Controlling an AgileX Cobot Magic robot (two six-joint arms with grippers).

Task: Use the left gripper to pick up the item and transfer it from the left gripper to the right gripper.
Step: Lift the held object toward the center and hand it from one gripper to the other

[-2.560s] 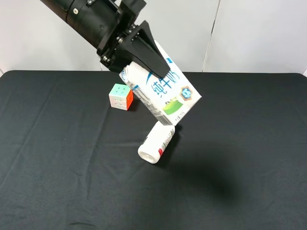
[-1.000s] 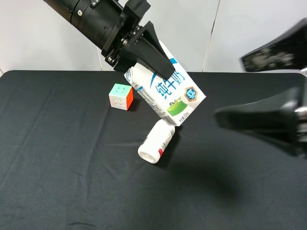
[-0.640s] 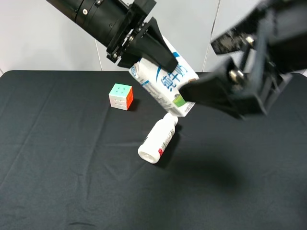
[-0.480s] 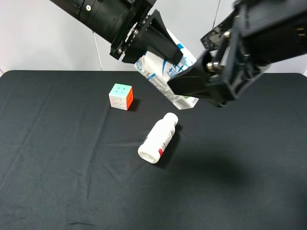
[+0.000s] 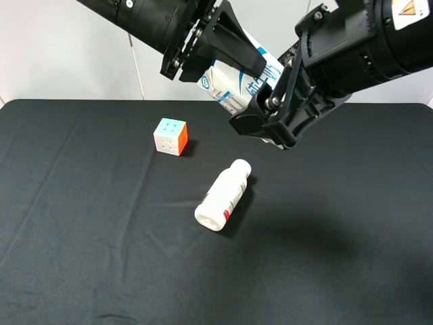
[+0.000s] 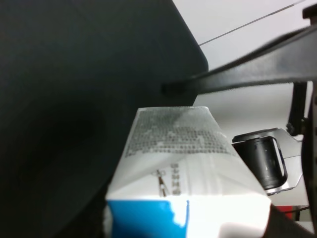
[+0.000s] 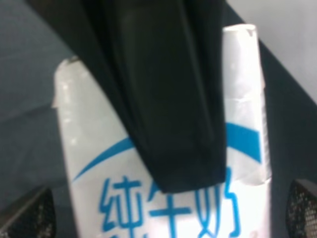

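Note:
The item, a white carton with blue print (image 5: 229,82), hangs tilted in the air above the table's far middle. My left gripper (image 5: 245,62) is shut on its upper part. My right gripper (image 5: 267,91) has come in from the right and is open, with its fingers on either side of the carton's lower end. In the right wrist view the carton (image 7: 124,198) fills the space between my two wide-apart fingertips (image 7: 25,213), with a left finger (image 7: 168,99) lying across it. The left wrist view shows the carton's end (image 6: 178,163) and a right finger (image 6: 237,74) beyond it.
A multicoloured puzzle cube (image 5: 170,136) sits on the black tablecloth (image 5: 81,223) left of centre. A white plastic bottle (image 5: 223,195) lies on its side below the grippers. A white wall stands behind the table.
The left gripper has lifted the carton up and to the right. The right arm swung in from the right and its open fingers now straddle the carton's lower end.

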